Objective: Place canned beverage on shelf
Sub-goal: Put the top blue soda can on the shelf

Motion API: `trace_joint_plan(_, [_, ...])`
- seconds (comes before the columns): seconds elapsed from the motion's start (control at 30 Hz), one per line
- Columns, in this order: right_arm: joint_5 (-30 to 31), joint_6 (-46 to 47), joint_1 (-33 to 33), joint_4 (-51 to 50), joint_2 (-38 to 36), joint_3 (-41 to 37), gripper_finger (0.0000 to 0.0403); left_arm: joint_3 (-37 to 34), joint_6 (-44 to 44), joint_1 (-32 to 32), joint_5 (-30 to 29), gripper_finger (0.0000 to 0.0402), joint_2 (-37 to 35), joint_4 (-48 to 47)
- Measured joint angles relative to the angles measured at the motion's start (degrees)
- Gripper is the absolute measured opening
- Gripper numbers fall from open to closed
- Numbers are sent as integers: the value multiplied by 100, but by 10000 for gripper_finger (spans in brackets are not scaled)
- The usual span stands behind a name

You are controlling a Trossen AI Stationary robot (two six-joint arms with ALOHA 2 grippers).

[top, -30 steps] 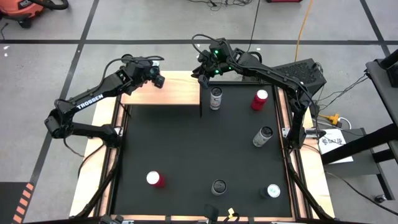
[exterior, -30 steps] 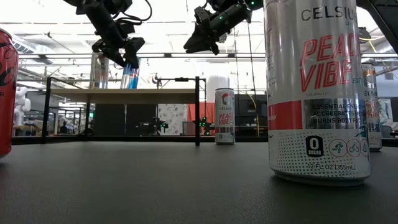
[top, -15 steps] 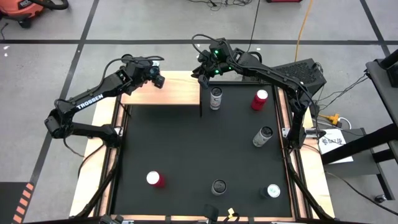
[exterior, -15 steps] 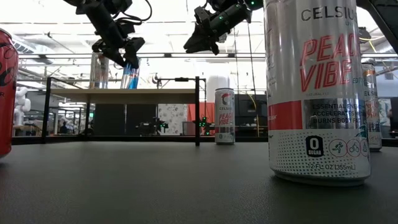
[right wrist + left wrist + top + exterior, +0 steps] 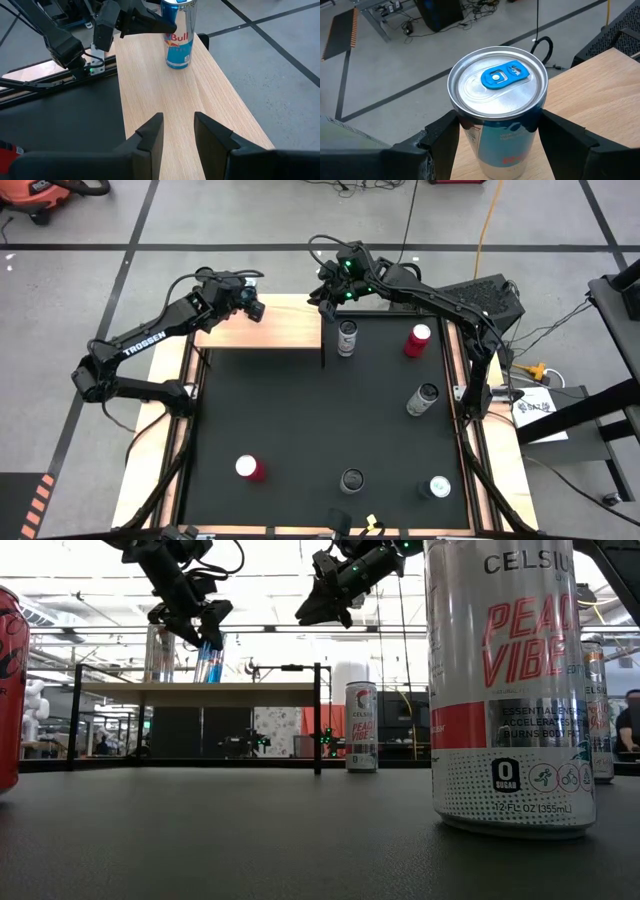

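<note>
Nothing has moved since the earlier frames: both arms, the cans and the shelf sit exactly where they were.

From above, your left gripper [image 5: 246,302] hovers over the far edge of the shelf [image 5: 270,333], and the right gripper [image 5: 327,296] hangs just past the shelf's other end, near a silver can [image 5: 346,338] standing on the black table [image 5: 300,430]. Five more cans are scattered across the table.

At table level, the left gripper [image 5: 205,625] is at the top of a slim blue-and-silver can [image 5: 209,662] whose base looks level with the shelf board [image 5: 200,693]. The right gripper [image 5: 312,610] hangs higher, holding nothing.

Through the left wrist camera, your fingers [image 5: 437,137] are clamped on either side of the can [image 5: 497,107], just below its rim. The can is upright, with a silver lid and a blue pull tab. The pale wood lies under it, close to the board's edge.

Through the right wrist camera, the can [image 5: 179,37] stands on the shelf [image 5: 170,105] near its far end, and looks to rest on the wood. The right fingers [image 5: 152,132] are a little apart and empty.

My read is that the can is down and you are at the release. Open the jaws evenly so neither finger drags it, then lift straight up. It is tall, narrow and near the edge, so a sideways nudge could tip it off.
</note>
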Motion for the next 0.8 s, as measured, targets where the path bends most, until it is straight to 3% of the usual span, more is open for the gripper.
trace_joint_plan(0.8, [2,2,0,0,0,0,91,-1,4,0,-155,247,0,7])
